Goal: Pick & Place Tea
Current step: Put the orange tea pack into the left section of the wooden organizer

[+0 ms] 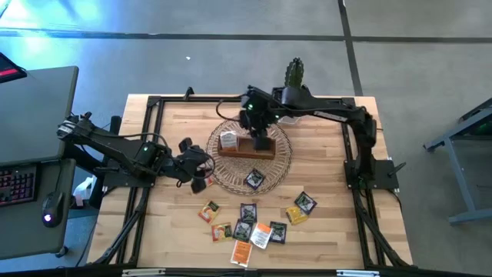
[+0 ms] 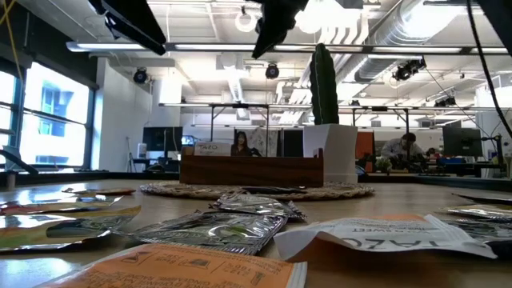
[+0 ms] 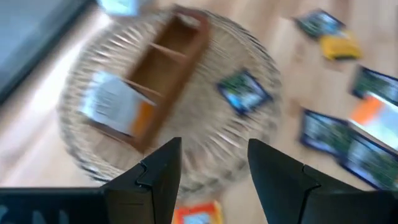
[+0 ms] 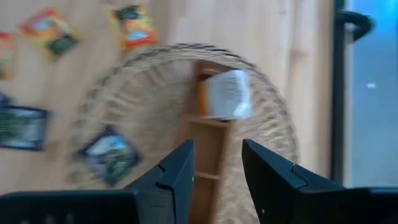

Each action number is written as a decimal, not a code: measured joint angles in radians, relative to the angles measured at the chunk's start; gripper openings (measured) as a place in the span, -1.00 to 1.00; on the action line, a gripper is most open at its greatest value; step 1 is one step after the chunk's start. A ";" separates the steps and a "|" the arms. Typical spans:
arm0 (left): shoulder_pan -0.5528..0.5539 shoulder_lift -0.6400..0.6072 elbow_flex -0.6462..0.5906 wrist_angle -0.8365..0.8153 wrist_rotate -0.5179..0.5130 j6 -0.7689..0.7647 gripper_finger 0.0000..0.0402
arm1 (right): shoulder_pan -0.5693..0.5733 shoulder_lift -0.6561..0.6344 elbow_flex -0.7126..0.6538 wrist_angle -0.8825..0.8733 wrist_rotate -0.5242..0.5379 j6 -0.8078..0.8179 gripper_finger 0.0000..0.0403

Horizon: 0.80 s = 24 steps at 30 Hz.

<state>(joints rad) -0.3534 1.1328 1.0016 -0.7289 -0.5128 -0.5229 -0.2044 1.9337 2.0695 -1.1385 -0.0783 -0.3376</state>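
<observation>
1. Left gripper [image 1: 201,165]: fingers apart, holding nothing, at the left edge of the wicker mat [image 1: 286,158].
2. Right gripper [image 1: 260,137]: fingers apart, holding nothing, above the wooden box [image 1: 247,149].
3. Tea packets [image 1: 247,223]: scattered on the table [image 1: 330,223] near its front edge; 1 dark packet [image 1: 254,179] lies on the mat; 1 white packet [image 1: 228,141] stands in the box.

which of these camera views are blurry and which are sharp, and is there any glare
Left wrist view: strongly smeared, the wicker basket and wooden box streaked. Right wrist view: softer blur on the same basket and scattered tea packets. High view: sharp, with a bluish glare on the floor at upper left. Low view: nearest packets soft, ceiling lights and the left window blown bright.
</observation>
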 joint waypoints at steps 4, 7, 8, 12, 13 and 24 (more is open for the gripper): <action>0.000 0.000 0.000 0.004 0.117 0.000 -0.10 | 0.028 -0.062 -0.123 -0.001 -0.077 0.037 -0.36; 0.000 0.000 0.000 0.006 0.166 0.000 -0.10 | 0.057 -0.115 -0.265 0.004 -0.102 0.076 -0.36; 0.000 0.000 0.000 0.006 0.169 0.000 -0.10 | 0.070 -0.134 -0.318 0.013 -0.102 0.090 -0.36; 0.000 0.000 0.000 0.024 0.181 0.000 -0.10 | 0.139 -0.223 -0.545 0.148 -0.064 0.163 -0.36; 0.000 0.000 0.000 0.033 0.181 0.000 -0.10 | 0.160 -0.243 -0.598 0.189 -0.051 0.179 -0.36; 0.000 0.000 0.000 0.052 0.185 0.002 -0.10 | 0.408 -0.407 -1.110 0.922 -0.007 0.205 -0.36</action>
<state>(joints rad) -0.3534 1.1324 1.0016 -0.6769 -0.3282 -0.5213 0.2039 1.5271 0.9593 -0.2167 -0.0849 -0.1328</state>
